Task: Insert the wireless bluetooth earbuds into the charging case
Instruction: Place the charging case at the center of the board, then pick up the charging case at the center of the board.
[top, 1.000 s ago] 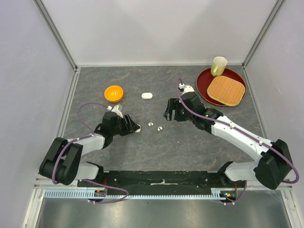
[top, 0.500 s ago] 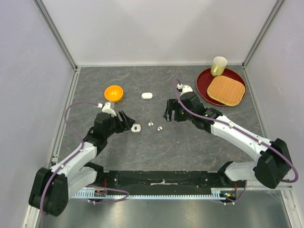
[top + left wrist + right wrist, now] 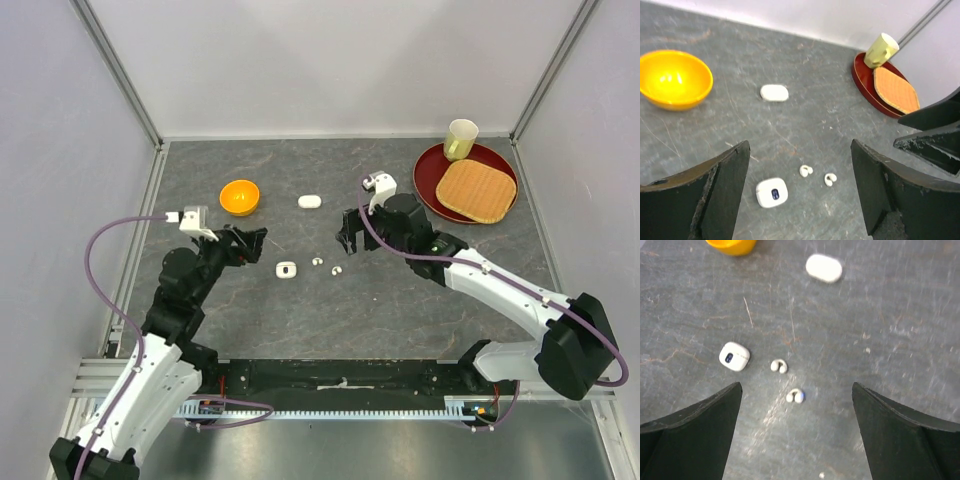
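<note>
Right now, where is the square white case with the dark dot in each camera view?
Top external: square case just left of center.
Left wrist: near the bottom edge, left of center.
Right wrist: left of center, mid-height.
Shared landmark: the oval white case sits higher up in every picture.

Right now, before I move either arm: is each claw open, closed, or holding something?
Left claw: open, holding nothing.
Right claw: open, holding nothing.

Grey marbled tabletop (image 3: 400, 310), pale walls (image 3: 330, 60), metal posts (image 3: 115, 70)
</note>
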You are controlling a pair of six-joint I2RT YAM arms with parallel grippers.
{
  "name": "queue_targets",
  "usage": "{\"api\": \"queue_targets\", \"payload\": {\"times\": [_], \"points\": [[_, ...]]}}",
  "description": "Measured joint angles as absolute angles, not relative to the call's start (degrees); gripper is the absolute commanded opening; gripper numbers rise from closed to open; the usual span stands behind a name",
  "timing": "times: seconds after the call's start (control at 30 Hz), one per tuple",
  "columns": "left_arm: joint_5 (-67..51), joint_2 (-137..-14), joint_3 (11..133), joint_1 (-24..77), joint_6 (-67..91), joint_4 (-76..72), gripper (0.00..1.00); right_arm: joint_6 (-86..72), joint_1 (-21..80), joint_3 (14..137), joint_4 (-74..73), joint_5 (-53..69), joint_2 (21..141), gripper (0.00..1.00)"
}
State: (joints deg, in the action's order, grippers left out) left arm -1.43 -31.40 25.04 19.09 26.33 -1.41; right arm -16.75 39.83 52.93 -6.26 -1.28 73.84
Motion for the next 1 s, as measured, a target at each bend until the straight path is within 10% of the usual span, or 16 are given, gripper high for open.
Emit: {"api": "queue_targets", "payload": {"times": [0.33,1.0], "points": [[-1.96,-48.93,42.98,19.07,17.43,2.83,0.99,5.17,39.72,49.50,8.12,3.20,72.86,0.98],[-20.16,-48.93,38.04,10.61,17.39,3.14,1.00,21.69,31.70,73.38,-11.68,9.67,99.15,0.98]]}}
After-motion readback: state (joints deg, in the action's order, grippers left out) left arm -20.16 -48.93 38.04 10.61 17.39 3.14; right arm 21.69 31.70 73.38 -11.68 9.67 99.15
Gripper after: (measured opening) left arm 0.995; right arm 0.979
